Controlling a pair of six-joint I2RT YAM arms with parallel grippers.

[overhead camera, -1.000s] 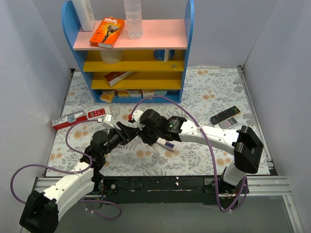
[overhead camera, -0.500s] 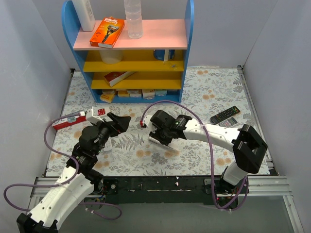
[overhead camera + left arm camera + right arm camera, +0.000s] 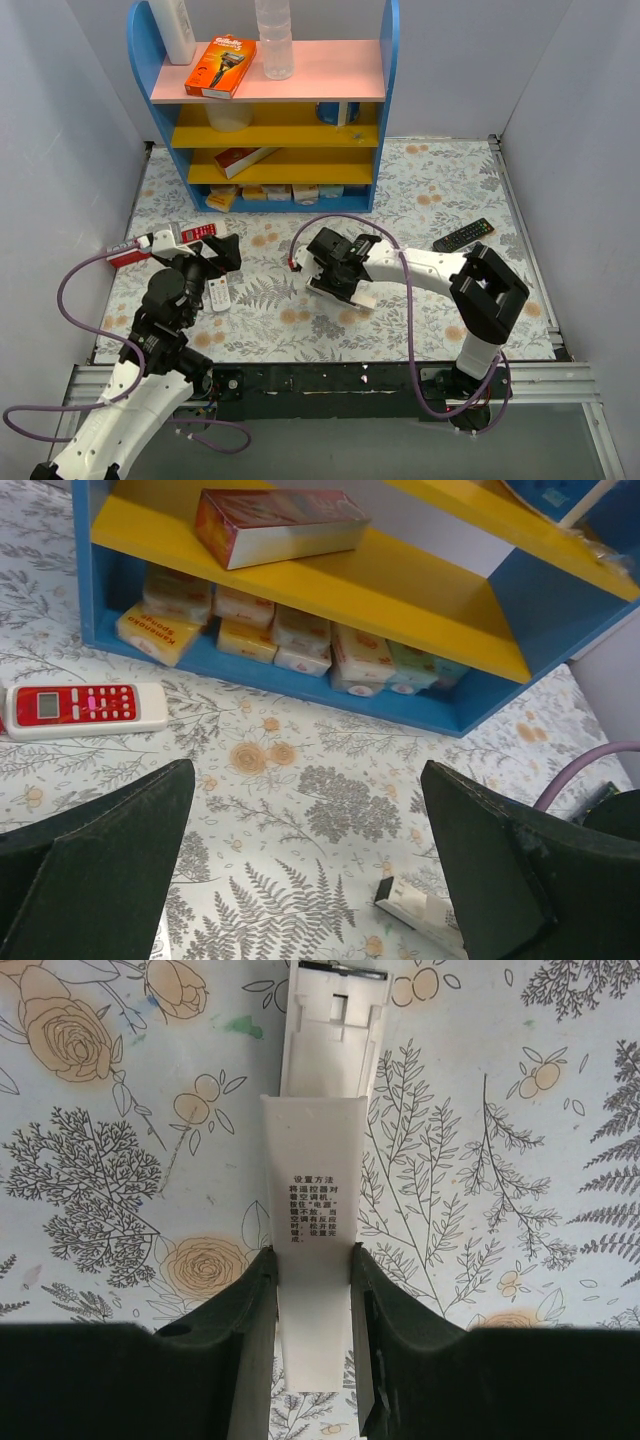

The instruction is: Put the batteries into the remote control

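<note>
The remote control (image 3: 315, 1160) is a slim white bar lying back-up on the floral mat, with printed text on its cover and its battery bay (image 3: 331, 1020) uncovered at the far end. My right gripper (image 3: 313, 1260) is shut on its near half, one finger on each long side. From above, the remote control (image 3: 362, 296) pokes out from under the right gripper (image 3: 335, 274) at mid-table. My left gripper (image 3: 218, 256) hangs wide open to the left and holds nothing. In the left wrist view one end of the remote control (image 3: 415, 905) shows beside the right finger. The batteries are out of view.
A short white remote (image 3: 219, 296) lies under the left arm. A white remote with red buttons (image 3: 85, 708) lies beyond it. A black remote (image 3: 462, 236) is at the right. The blue and yellow shelf (image 3: 270, 130) stands at the back, with small boxes (image 3: 300, 640) in its lowest bay.
My left gripper has opened wide and pulled back left, away from the remote control. The right gripper has kept its hold and shifted the remote slightly right.
</note>
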